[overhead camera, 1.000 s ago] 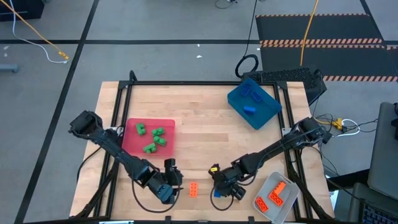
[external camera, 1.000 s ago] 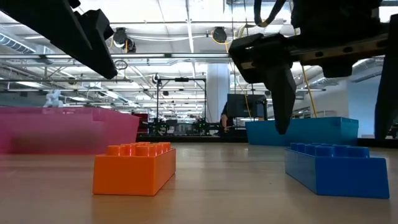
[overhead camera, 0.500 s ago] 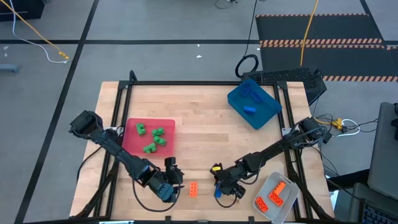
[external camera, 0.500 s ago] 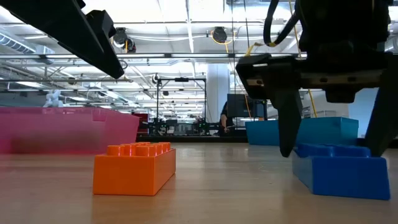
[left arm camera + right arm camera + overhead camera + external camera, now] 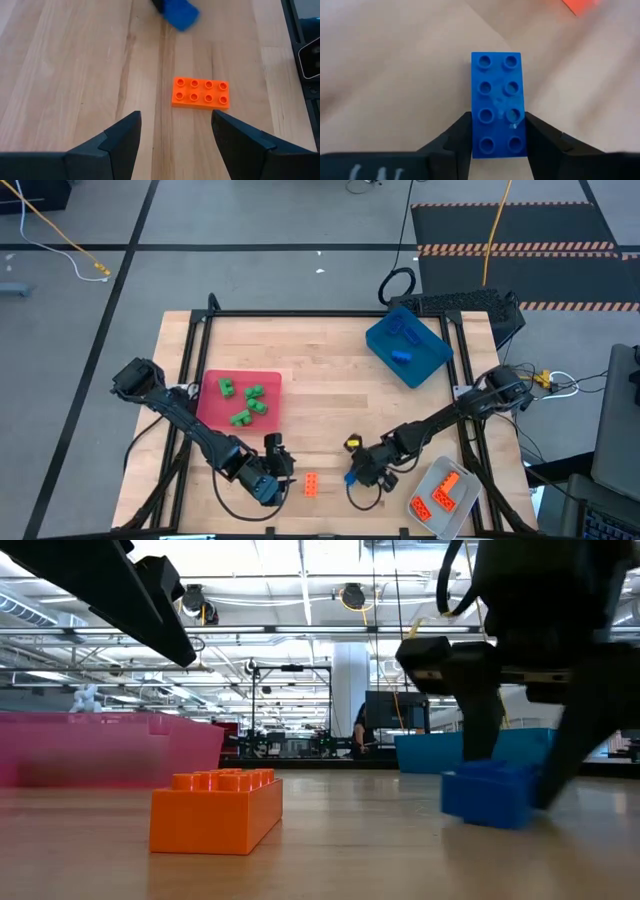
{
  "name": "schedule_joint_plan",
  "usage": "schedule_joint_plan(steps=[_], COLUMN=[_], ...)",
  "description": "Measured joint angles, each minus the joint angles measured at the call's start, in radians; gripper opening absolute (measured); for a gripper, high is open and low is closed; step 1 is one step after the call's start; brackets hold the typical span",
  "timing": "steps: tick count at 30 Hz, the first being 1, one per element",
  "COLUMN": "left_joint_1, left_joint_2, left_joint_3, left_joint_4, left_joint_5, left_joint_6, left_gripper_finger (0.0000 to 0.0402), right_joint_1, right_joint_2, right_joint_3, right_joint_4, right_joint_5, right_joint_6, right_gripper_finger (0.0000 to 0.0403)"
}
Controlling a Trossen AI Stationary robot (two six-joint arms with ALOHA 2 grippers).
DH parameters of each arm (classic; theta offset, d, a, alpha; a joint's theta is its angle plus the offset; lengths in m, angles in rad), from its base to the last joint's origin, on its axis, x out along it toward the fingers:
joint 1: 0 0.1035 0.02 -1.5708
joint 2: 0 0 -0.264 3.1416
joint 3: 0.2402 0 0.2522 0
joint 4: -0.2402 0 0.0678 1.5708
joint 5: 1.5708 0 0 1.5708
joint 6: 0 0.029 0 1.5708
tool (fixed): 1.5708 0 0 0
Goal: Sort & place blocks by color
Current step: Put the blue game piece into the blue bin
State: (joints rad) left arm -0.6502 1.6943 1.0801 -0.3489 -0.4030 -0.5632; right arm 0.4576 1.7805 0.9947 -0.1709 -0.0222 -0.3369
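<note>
Here the counter [image 5: 320,360] is pale wood planking inside a dark metal frame, standing on a grey floor crossed by dark lines, with a black mat edged in orange-striped tape at the far right and a yellow cable trailing at the far left. The low view looks level across the wood into a bright hall of ceiling trusses, ducts and strip lights.

The right tool [image 5: 497,131] pinches a blue block [image 5: 497,102] by its long sides, both fingers pressed against it near one end. In the low view that block [image 5: 490,792] is tilted, and whether one corner meets the wood cannot be told. From above it sits near the front edge of the counter, just beside the clear-grey tray [image 5: 465,508], which holds orange blocks [image 5: 440,495].

The left tool [image 5: 175,131] hangs near the front edge with its fingers spread and nothing between them. A lone orange block [image 5: 200,92] lies flat on the wood just ahead of it, studs up, between the two tools.

Green blocks [image 5: 245,402] lie scattered in the red tray [image 5: 270,378] on the left side. The blue tray [image 5: 430,360] at the far right corner holds more blue blocks [image 5: 403,340].
</note>
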Motion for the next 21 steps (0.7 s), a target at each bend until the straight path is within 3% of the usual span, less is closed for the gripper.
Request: schedule_joint_plan(steps=[5, 10, 15, 21], left_joint_1=[0.004, 0.034, 0.09, 0.146], left_joint_2=[0.0, 0.0, 0.0, 0.0], left_joint_3=[0.0, 0.0, 0.0, 0.0], left_joint_4=[0.001, 0.021, 0.174, 0.36], left_joint_5=[-0.012, -0.109, -0.167, -0.165], left_joint_6=[0.03, 0.126, 0.276, 0.462], left_gripper_finger=[0.0241, 0.0241, 0.0241, 0.0241], right_joint_1=[-0.019, -0.088, -0.216, -0.402], right_joint_2=[-0.11, -0.233, -0.349, -0.513], right_joint_3=[-0.003, -0.002, -0.002, -0.002], right_joint_4=[-0.16, -0.342, -0.529, -0.668], right_joint_5=[0.171, 0.332, 0.53, 0.571], right_joint_6=[-0.004, 0.069, 0.207, 0.305], right_gripper_finger=[0.0134, 0.0134, 0.0134, 0.0134])
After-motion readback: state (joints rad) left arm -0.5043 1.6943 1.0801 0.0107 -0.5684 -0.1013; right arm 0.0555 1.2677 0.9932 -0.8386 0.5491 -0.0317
